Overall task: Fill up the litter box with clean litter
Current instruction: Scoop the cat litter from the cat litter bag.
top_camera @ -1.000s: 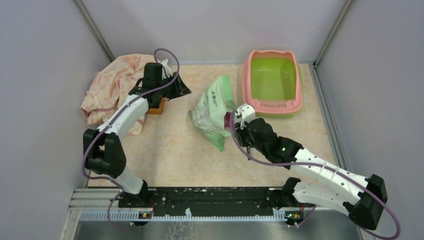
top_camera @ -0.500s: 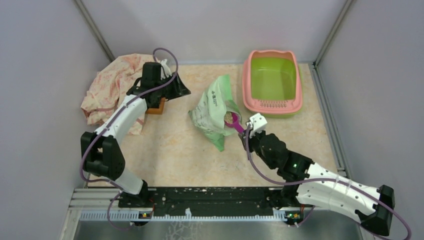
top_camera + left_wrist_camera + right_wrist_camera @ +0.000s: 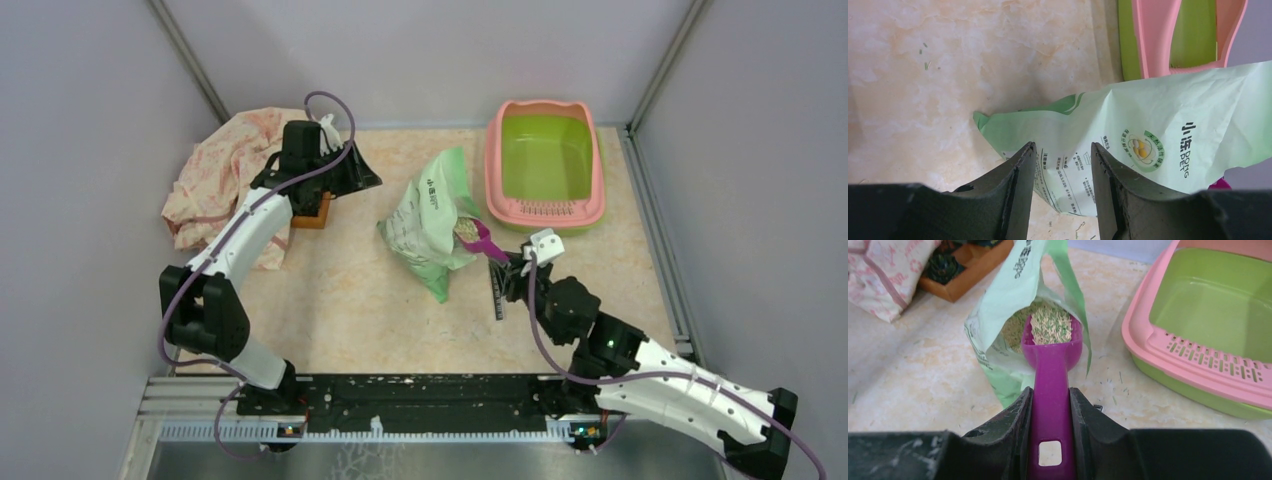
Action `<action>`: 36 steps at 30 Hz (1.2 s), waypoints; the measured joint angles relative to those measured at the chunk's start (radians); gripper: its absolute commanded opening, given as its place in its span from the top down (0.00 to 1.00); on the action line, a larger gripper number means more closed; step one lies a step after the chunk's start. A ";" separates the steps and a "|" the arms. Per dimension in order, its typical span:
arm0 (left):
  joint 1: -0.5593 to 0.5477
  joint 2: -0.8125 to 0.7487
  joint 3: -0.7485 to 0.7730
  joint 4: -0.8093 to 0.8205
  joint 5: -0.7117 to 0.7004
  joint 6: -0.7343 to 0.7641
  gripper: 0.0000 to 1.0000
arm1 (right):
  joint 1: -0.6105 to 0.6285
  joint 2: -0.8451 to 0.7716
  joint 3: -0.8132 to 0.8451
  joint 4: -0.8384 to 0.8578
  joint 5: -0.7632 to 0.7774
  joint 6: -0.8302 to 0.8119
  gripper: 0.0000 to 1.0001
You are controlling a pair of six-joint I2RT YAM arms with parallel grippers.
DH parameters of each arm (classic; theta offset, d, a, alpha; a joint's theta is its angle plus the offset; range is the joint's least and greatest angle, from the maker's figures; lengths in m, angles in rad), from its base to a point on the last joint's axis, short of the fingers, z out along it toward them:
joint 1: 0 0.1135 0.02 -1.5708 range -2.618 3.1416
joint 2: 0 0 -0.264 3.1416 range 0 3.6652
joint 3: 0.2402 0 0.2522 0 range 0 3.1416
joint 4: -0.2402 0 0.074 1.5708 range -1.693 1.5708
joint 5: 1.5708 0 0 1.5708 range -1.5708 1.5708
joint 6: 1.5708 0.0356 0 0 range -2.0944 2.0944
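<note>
Transfer step. The right hand clamps the purple scoop, heaped with clean litter at the bag mouth. The left hand is half-open and empty. Next: carry the scoop level to the litter box, 1 o'clock of the bag, and tip.

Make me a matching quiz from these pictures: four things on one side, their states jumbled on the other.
Things:
1. litter box
2. purple scoop
3. litter bag
4. left claw

States:
a. heaped with litter, gripped by the right claw
b. jaws apart, holding nothing
c. green basin bare
d. mouth open, granules inside

Pairs: 1-c, 2-a, 3-d, 4-b
</note>
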 measured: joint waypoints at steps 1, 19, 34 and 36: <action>0.000 0.000 0.000 0.000 0.000 0.000 0.50 | 0.000 -0.016 -0.002 0.002 0.003 0.000 1.00; 0.000 -0.008 0.000 0.000 0.000 0.017 0.50 | 0.000 -0.094 -0.096 0.034 0.006 0.011 1.00; 0.000 -0.018 0.000 0.001 0.008 0.018 0.50 | 0.000 -0.219 -0.135 0.023 -0.014 -0.003 1.00; 0.000 -0.018 0.000 0.001 0.009 0.018 0.50 | 0.000 -0.234 -0.136 0.021 -0.016 -0.009 1.00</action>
